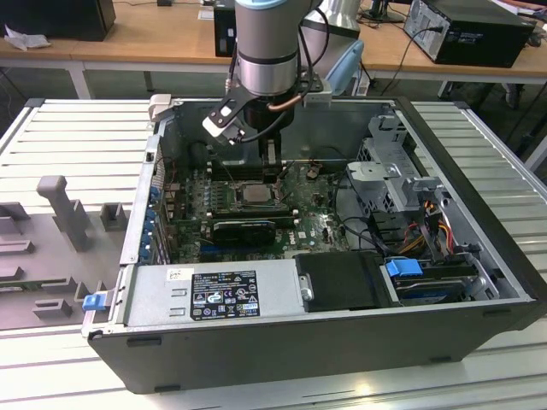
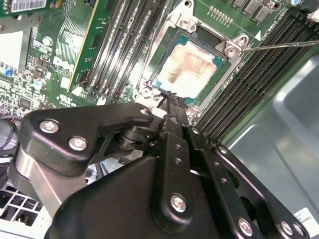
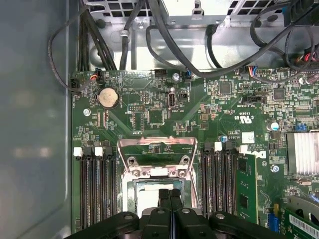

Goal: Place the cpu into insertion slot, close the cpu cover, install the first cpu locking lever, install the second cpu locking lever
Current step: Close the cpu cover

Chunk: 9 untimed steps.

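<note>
The cpu (image 2: 192, 67), a silver-grey square, lies flat in the insertion slot (image 2: 164, 45) on the green motherboard; it also appears in the exterior view (image 1: 256, 195). The cpu cover (image 3: 156, 148), a thin metal frame with a square window, is swung open and lies back from the slot with the board showing through it. A thin locking lever (image 2: 281, 45) sticks out sideways from the slot's corner. My gripper (image 2: 169, 99) is shut with nothing between its black fingers, its tips just above the cpu's near edge. In the first wrist view my gripper (image 3: 170, 195) hides part of the chip.
Long black memory slots (image 3: 94, 189) flank the socket on both sides. Cables (image 3: 164, 30) hang over the board's far end by the drive cage (image 1: 393, 175). A black expansion card (image 1: 244, 229) and the power supply (image 1: 214, 295) lie nearer the case front.
</note>
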Available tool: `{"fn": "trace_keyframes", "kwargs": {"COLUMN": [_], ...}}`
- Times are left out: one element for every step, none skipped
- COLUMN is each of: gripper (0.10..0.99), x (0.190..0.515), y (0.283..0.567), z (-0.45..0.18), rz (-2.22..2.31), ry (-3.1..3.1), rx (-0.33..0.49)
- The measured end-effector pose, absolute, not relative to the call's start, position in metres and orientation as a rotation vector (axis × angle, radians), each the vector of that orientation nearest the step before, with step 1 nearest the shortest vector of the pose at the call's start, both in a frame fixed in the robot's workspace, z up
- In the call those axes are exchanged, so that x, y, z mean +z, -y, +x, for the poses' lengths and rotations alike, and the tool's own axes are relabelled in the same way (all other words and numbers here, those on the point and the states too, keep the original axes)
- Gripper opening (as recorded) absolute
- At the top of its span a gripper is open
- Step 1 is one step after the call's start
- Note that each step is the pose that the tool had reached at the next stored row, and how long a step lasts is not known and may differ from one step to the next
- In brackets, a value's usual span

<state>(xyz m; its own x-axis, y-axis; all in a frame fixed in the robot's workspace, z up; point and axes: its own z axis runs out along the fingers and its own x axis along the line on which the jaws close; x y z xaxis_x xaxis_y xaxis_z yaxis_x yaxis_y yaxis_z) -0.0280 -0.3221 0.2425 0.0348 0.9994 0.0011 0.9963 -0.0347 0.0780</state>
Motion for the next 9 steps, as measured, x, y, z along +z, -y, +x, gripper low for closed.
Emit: {"fn": "trace_keyframes", "kwargs": {"gripper": [0.106,0.106,0.106,0.106,0.106,0.106,0.106,0.106,0.106], "x": [0.2434,0.2442,0.2453,0.246,0.2466,0.2478,0.2492,0.2503,0.251], "y": [0.322,0.322,0.3221,0.3221,0.3221,0.3221,0.3221,0.3221,0.3221], "z": [-0.028,-0.028,-0.028,-0.028,-0.028,-0.028,-0.028,-0.028,-0.028], "rz": [2.219,2.219,2.219,2.219,2.219,2.219,2.219,2.219,2.219], "ry": [-2.143,-2.143,-2.143,-2.143,-2.143,-2.143,-2.143,-2.143,-2.143], "rx": [0.085,0.085,0.085,0.085,0.085,0.085,0.085,0.085,0.085]}}
